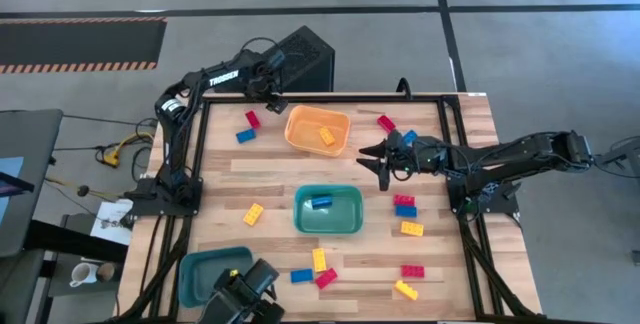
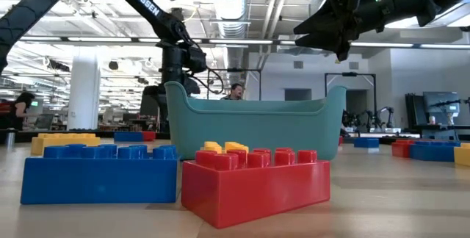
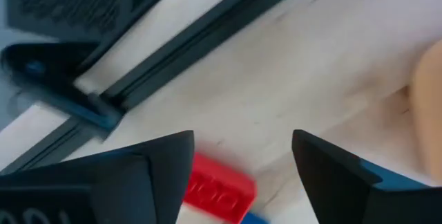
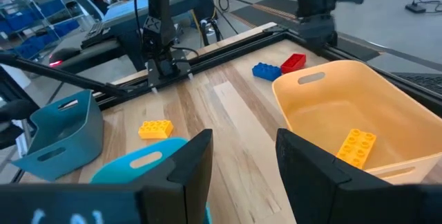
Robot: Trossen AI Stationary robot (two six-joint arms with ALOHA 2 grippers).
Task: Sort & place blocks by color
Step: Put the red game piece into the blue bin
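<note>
Seen from above, the wooden bench (image 1: 270, 164) carries three bins: an orange bin (image 1: 318, 130) at upper centre holding one yellow block (image 1: 327, 136), a teal bin (image 1: 328, 210) at centre holding one blue block (image 1: 320, 202), and a blue bin (image 1: 213, 269) at lower left. The left gripper (image 1: 268, 90) is at the upper left of the bench, just beside the orange bin; its jaws stand apart with nothing between them, and its wrist view shows a red block (image 3: 217, 189) lying on the bench below the gap. That red block (image 1: 252, 119) and a blue block (image 1: 245, 135) lie close together left of the orange bin. The right gripper (image 1: 380, 164) hangs right of centre, between the orange and teal bins, jaws parted and empty. Loose blocks remain on the bench: a red block and a blue one at upper right near the right arm, a yellow block (image 1: 253, 214) left of the teal bin, a red, blue and yellow cluster (image 1: 405, 212) at right, and a group along the lower edge including a yellow block (image 1: 319, 259) and a red block (image 1: 412, 271).
</note>
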